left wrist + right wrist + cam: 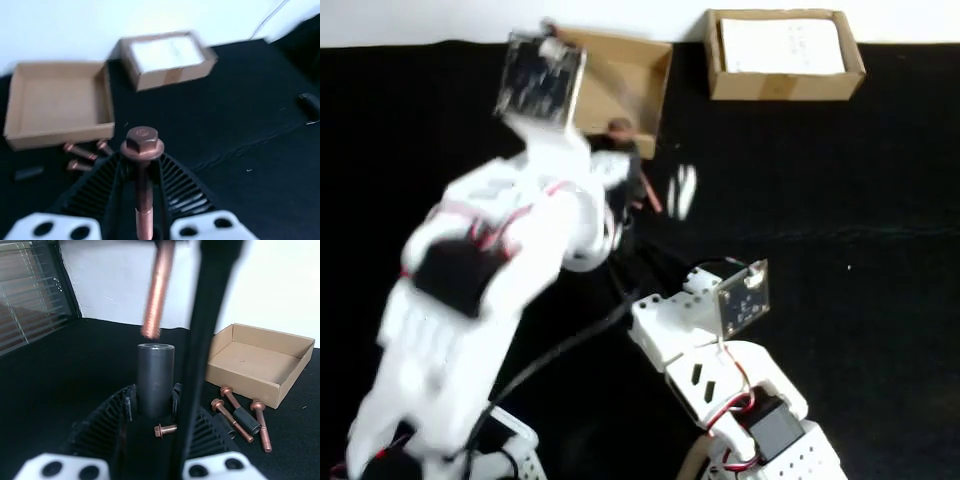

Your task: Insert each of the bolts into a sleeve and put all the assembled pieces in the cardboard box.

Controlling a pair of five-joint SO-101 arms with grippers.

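Observation:
My left gripper [142, 167] is shut on a copper bolt [142, 145], whose hex head faces the wrist camera. My right gripper [154, 402] is shut on a dark sleeve [155, 377] and holds it upright. The bolt's threaded tip [152, 330] hangs just above the sleeve's open end, slightly tilted and not inside it. One black finger [207, 340] of the left gripper runs down beside the sleeve. The open cardboard box [635, 75] stands at the table's far edge. In the high view both arms meet in front of it.
Several loose copper bolts [227, 407] lie on the black table beside the box, one with a sleeve [247, 420] on it. Another bolt [165, 430] lies below my right gripper. A second box [785, 55] with white contents stands at the back right.

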